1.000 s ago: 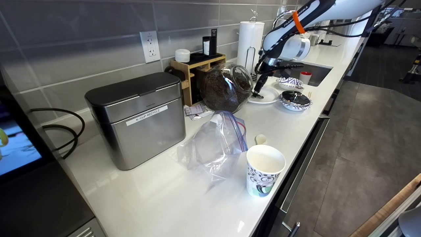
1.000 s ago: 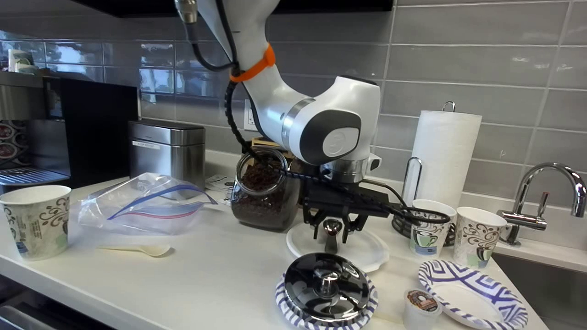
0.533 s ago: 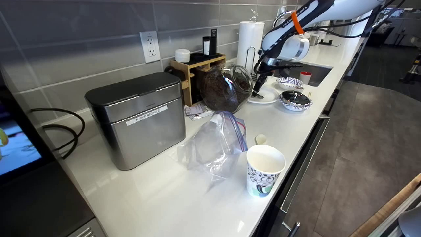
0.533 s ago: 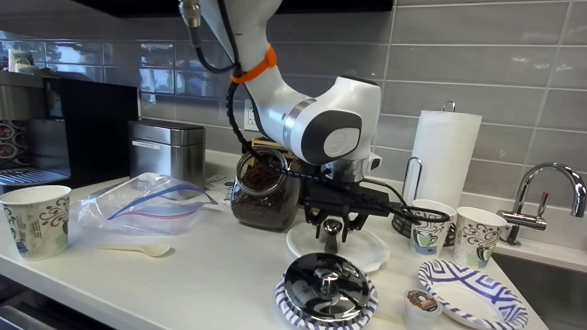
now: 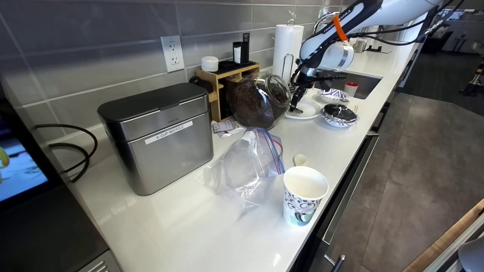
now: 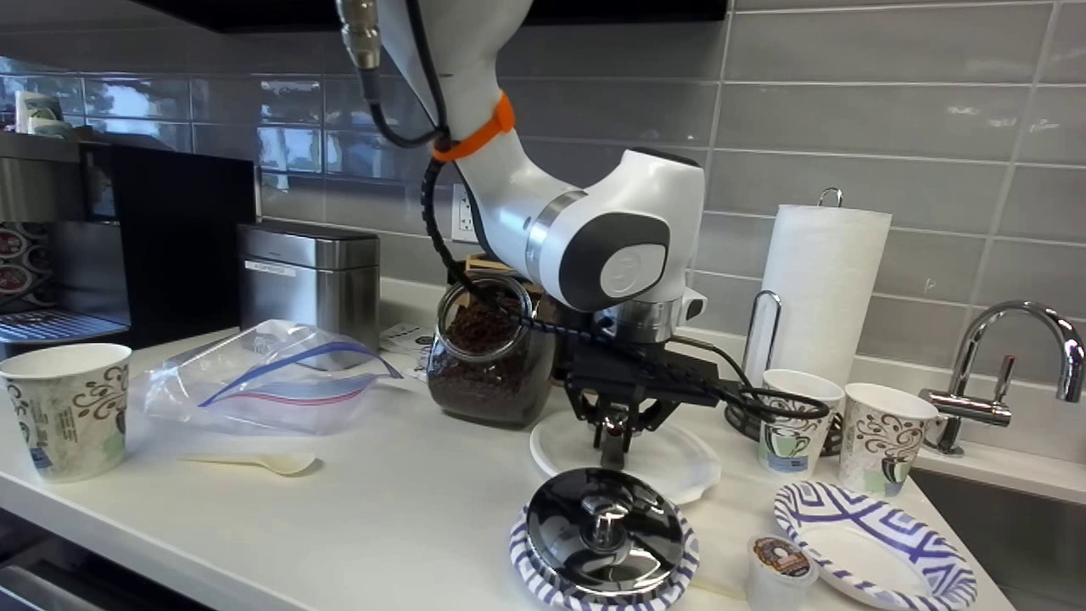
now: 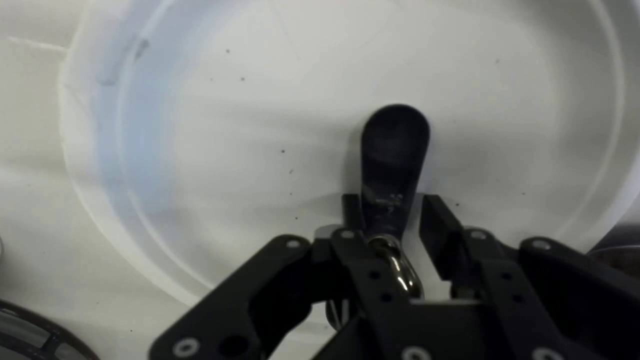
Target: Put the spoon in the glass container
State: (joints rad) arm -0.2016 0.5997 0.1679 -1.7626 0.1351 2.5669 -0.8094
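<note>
A spoon-like utensil with a dark flat end and a shiny chrome part [image 7: 395,137] lies on the white plate [image 7: 240,125]. It also shows in an exterior view [image 6: 613,460]. My gripper [image 7: 390,200] is low over the plate with a finger on each side of the utensil. The left finger is close against it; a gap shows on the right. The glass container [image 6: 488,395] is a tilted round jar of dark brown grounds, open mouth facing outward, beside the plate; it shows in both exterior views [image 5: 253,104]. A pale spoon [image 6: 284,462] lies apart on the counter.
A chrome lid [image 6: 585,509] on a patterned bowl stands in front of the plate. A patterned plate [image 6: 865,560] and a small pod cup [image 6: 779,577] lie nearby. A clear plastic bag [image 5: 245,166], a paper cup [image 5: 302,207] and a steel bin [image 5: 170,147] stand farther along.
The gripper's fingers have drawn closer together around the utensil. The arm has shifted slightly downward. The utensil, jar and other things have not moved.
</note>
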